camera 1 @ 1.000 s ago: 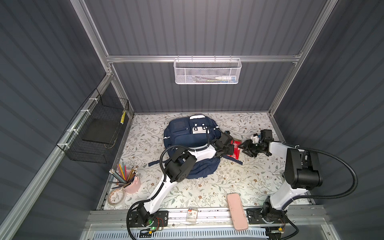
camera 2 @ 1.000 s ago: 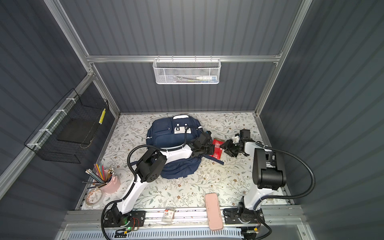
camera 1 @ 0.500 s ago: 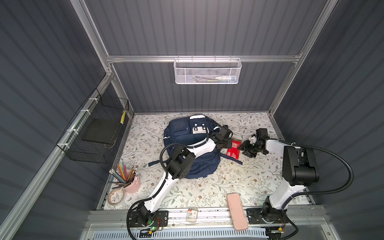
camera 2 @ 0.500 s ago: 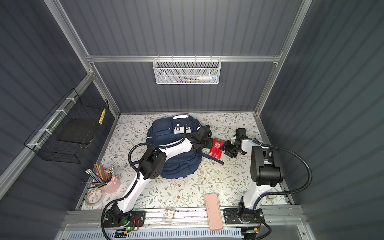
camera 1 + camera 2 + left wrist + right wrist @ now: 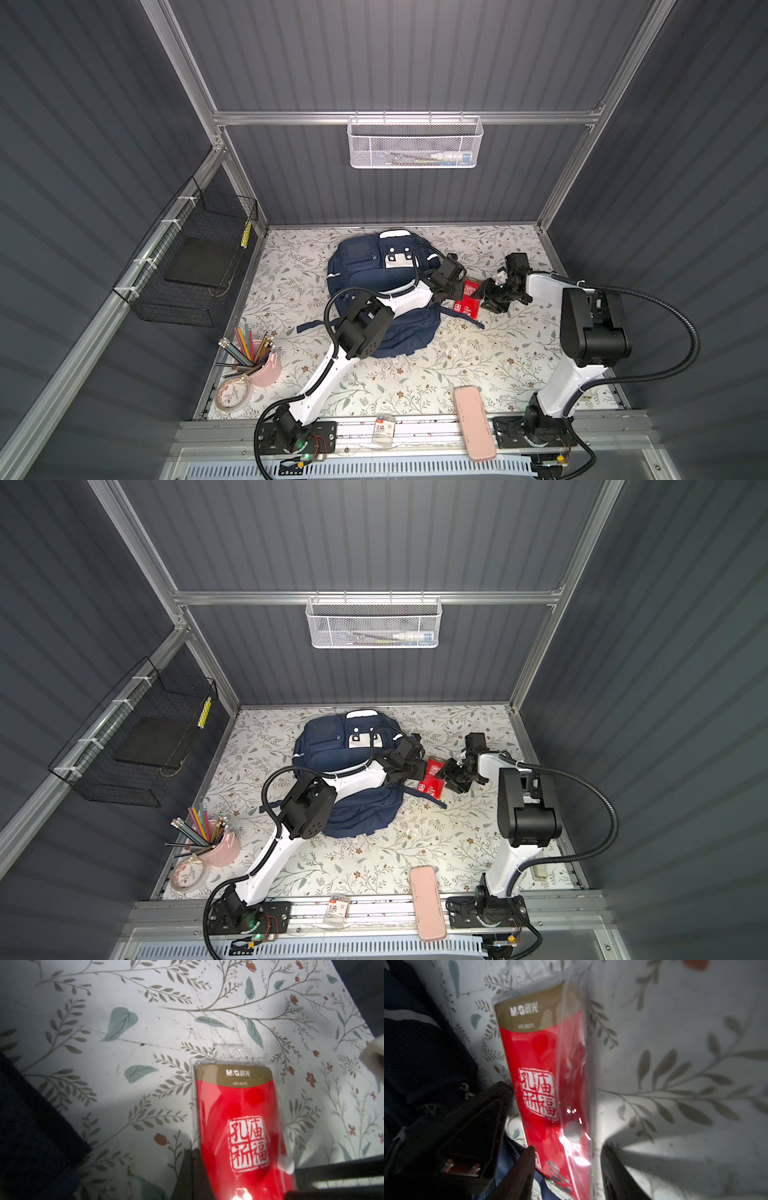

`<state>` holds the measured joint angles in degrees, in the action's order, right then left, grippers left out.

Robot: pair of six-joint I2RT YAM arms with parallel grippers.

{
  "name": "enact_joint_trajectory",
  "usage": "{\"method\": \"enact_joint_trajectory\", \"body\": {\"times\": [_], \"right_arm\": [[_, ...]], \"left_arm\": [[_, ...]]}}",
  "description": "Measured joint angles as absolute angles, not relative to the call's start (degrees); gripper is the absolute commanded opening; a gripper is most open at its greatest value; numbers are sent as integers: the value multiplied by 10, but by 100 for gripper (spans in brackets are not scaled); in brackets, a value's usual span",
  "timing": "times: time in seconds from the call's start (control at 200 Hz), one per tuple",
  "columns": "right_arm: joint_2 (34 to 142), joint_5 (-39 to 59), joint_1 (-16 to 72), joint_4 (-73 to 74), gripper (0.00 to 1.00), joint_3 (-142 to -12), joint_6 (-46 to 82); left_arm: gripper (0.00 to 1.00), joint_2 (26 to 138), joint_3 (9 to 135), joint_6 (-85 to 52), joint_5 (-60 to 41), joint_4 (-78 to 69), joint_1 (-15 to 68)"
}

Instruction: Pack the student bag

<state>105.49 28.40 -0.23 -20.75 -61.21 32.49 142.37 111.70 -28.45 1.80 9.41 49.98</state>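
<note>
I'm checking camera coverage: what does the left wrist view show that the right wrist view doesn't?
Left wrist only: a blurred white object at the frame edge. Right wrist only: the student bag's white stripe and zip pulls. Both: the red packet with its white seal, the left gripper at its edge, the floral table cover.

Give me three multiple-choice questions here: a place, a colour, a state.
1. The pink cup is: A tipped over; B upright, holding pencils; C upside down.
2. The student bag is: A red; B yellow; C navy blue.
3. The red packet is: A in the cup; B on top of the bag; C beside the bag, between the left hand and right hand.
Answers: B, pencils stand in it; C, dark blue fabric; C, seen in both top views.
</note>
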Motion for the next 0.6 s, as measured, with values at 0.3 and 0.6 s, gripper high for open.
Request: {"method": "enact_joint_trajectory", "body": {"times": [0.3, 0.6], "right_arm": [[1077, 333, 10, -114, 51, -606, 367], [1061, 343, 10, -35, 31, -555, 399]], "left_arm": [[0, 1407, 1061, -313, 7, 22, 501], [0, 1397, 1040, -322, -16, 7, 503]]}}
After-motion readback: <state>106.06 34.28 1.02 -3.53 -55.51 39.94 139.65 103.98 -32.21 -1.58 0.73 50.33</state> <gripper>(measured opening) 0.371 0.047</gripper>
